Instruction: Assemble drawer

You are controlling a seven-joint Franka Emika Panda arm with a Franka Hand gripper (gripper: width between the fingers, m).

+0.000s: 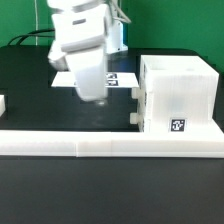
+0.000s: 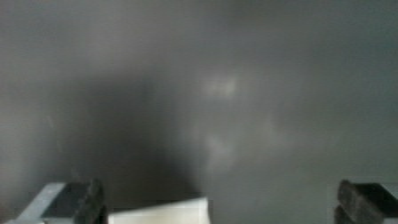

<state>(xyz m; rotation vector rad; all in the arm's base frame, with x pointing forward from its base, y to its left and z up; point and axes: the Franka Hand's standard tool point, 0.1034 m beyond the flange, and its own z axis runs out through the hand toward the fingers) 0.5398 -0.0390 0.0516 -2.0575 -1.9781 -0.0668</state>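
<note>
Between parts: hand (image 1: 97,97) low over the worktop (image 1: 30,90), fingers apart, empty. Next, likely fetching a tray for the drawer shell (image 1: 178,92).

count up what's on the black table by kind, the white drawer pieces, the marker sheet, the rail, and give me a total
Drawer shell: 1
Small white piece at the exterior view's left edge: 1, mostly cut off
Marker board: 1
White rail: 1
Total: 4
</note>
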